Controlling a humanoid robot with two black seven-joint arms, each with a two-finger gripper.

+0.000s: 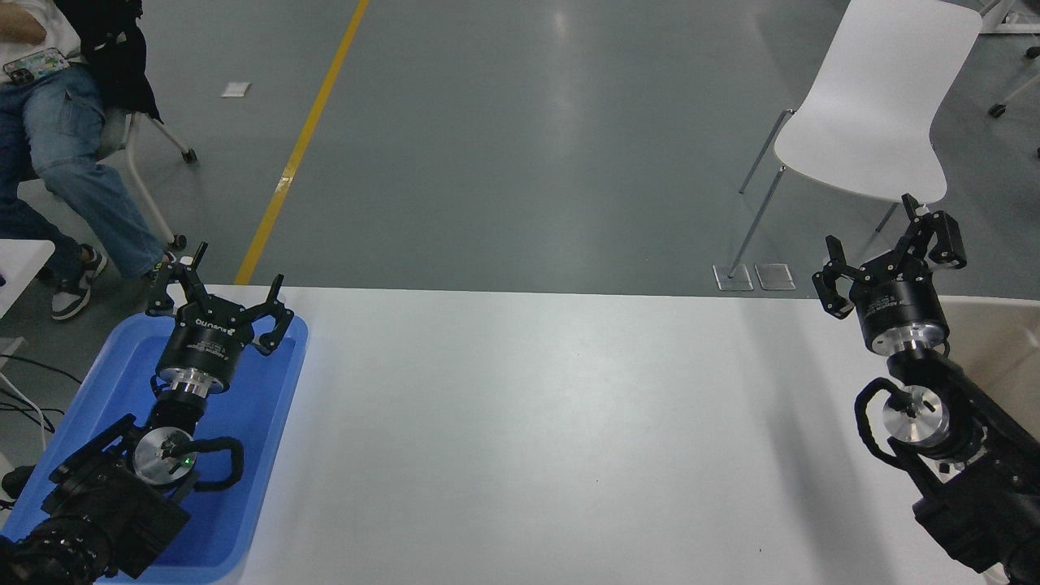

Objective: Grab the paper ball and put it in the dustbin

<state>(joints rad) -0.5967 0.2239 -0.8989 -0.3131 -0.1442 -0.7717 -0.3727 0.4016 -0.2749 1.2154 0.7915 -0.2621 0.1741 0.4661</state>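
Observation:
The paper ball is out of view. The cream-beige dustbin (995, 337) shows at the right edge beside the table, partly hidden by my right arm. My right gripper (890, 252) is open and empty, raised over the table's far right corner, left of the bin. My left gripper (219, 296) is open and empty, parked over the far end of the blue tray (260, 455) at the lower left.
A white chair (873, 106) stands on the floor beyond the table's right end. A person in jeans (73, 162) sits at the top left. A yellow floor line (305, 142) runs past the table's far left corner.

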